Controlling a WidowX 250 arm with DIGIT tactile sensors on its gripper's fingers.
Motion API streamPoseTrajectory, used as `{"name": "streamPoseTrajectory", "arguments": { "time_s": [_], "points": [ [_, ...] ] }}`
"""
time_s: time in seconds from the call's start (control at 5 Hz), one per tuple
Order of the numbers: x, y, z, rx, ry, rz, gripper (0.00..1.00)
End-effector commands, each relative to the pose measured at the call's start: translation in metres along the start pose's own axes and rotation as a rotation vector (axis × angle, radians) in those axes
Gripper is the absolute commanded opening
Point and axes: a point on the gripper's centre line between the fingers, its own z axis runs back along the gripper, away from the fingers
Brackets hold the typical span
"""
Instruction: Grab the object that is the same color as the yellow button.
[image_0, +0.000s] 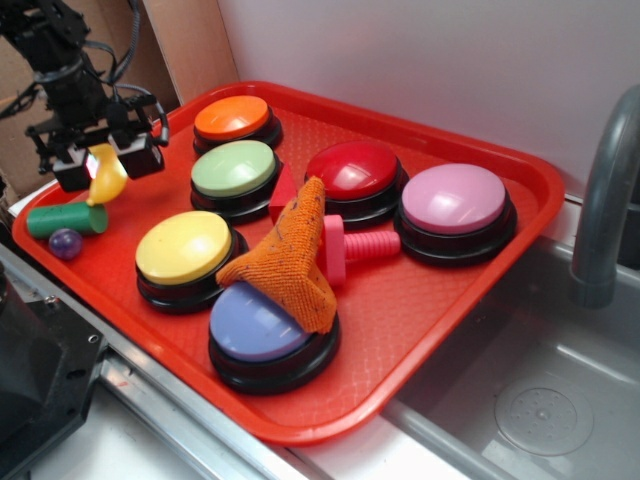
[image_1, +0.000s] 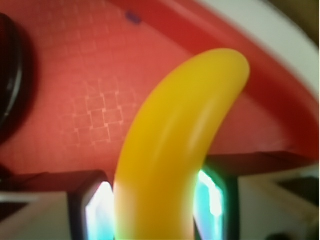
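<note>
The small glossy yellow toy banana hangs from my gripper at the far left of the red tray, lifted above the tray floor. In the wrist view the banana fills the middle, clamped between both fingers; the gripper is shut on it. The yellow button, a yellow dome on a black base, sits to the right of the gripper in the tray's front left part.
A green cylinder and a small purple ball lie just below the gripper. Orange, light green, red, pink and lilac buttons, an orange cloth and a pink bolt fill the tray. A sink and faucet are at right.
</note>
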Motion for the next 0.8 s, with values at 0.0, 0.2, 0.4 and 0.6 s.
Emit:
{"name": "streamPoseTrajectory", "arguments": {
  "time_s": [0.0,0.2,0.4,0.6],
  "points": [
    [-0.035,-0.049,0.083,-0.085,0.005,-0.439,0.0],
    [-0.069,-0.064,0.097,-0.078,0.003,-0.579,0.0],
    [-0.096,-0.07,0.104,-0.09,0.015,-0.678,0.0],
    [-0.099,-0.067,0.099,-0.075,0.063,-0.654,0.0]
  ]
}}
